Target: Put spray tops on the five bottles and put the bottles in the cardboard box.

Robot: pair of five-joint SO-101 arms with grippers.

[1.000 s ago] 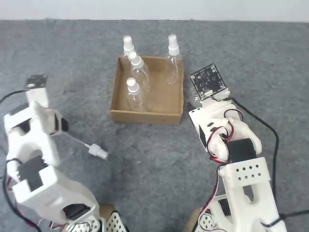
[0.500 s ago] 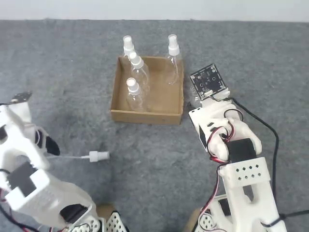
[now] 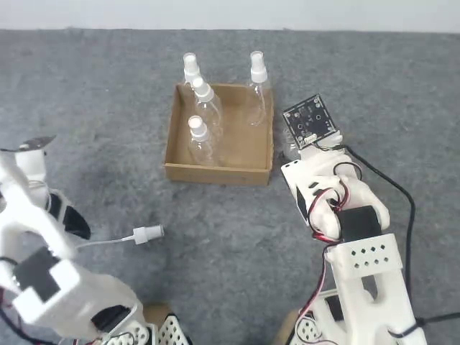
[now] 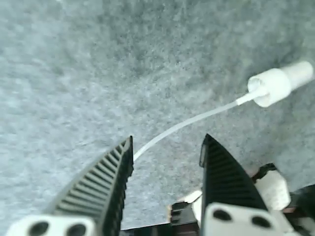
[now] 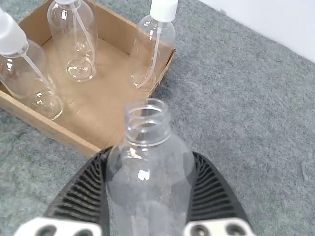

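Note:
A white spray top (image 3: 149,233) with a long thin tube lies on the grey carpet in front of the cardboard box (image 3: 219,171). In the left wrist view the spray top (image 4: 278,83) lies ahead, and its tube runs back between the spread jaws of my open left gripper (image 4: 167,140), which is at the left edge (image 3: 70,226) in the high view. My right gripper (image 5: 150,164) is shut on a clear topless bottle (image 5: 147,142), held upright just right of the box (image 5: 98,98). Several bottles with spray tops (image 3: 200,133) stand in the box.
Grey carpet covers the table, with open room in front of the box and at the far right. The right arm's body (image 3: 359,244) fills the near right. A pale wall runs along the back.
My left arm has swung back toward the left edge. The spray top's tube has turned from slanting to nearly level, the head staying in about the same spot. The right arm has kept still.

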